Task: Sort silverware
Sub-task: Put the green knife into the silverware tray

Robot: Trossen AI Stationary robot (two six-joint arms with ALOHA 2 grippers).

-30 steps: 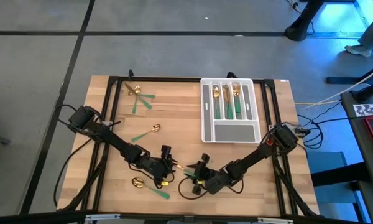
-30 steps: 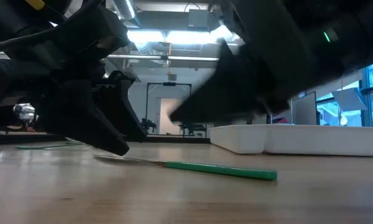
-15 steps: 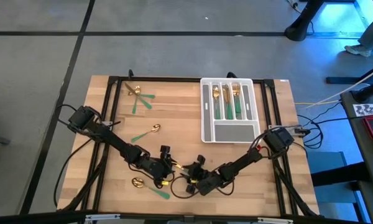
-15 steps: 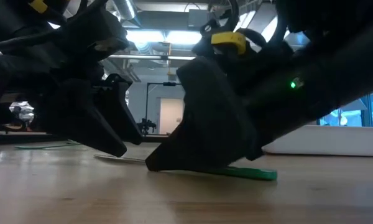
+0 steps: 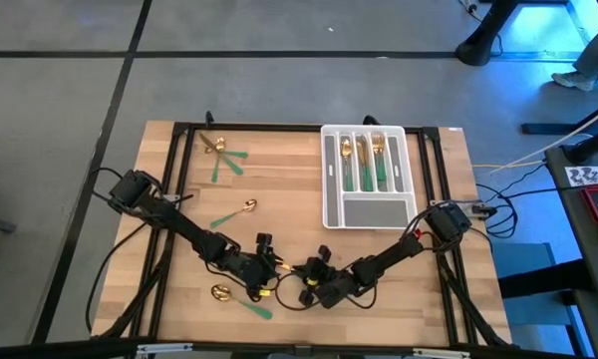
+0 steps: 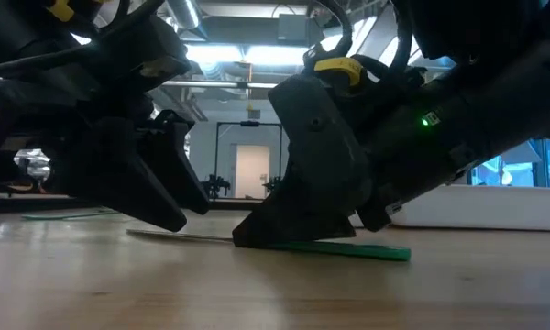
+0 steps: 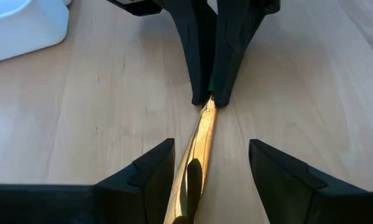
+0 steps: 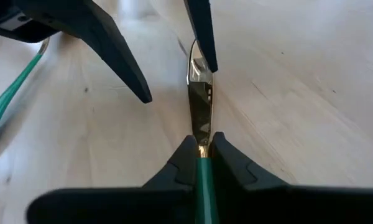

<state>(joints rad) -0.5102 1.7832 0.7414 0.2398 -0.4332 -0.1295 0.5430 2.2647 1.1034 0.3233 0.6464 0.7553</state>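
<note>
Near the front edge of the wooden table (image 5: pixel 289 189), a knife (image 6: pixel 284 245) with a gold blade and a green handle lies flat between the two arms. The right gripper (image 8: pixel 201 149) has its fingers closed on the knife, just where the handle meets the blade. The left gripper (image 7: pixel 202 165) faces it from the other side, its fingers spread apart on both sides of the blade and not touching it. More forks and spoons already stand in the white tray (image 5: pixel 369 211) at the back right, and some spoons (image 5: pixel 234 211) lie loose on the left part of the table.
</note>
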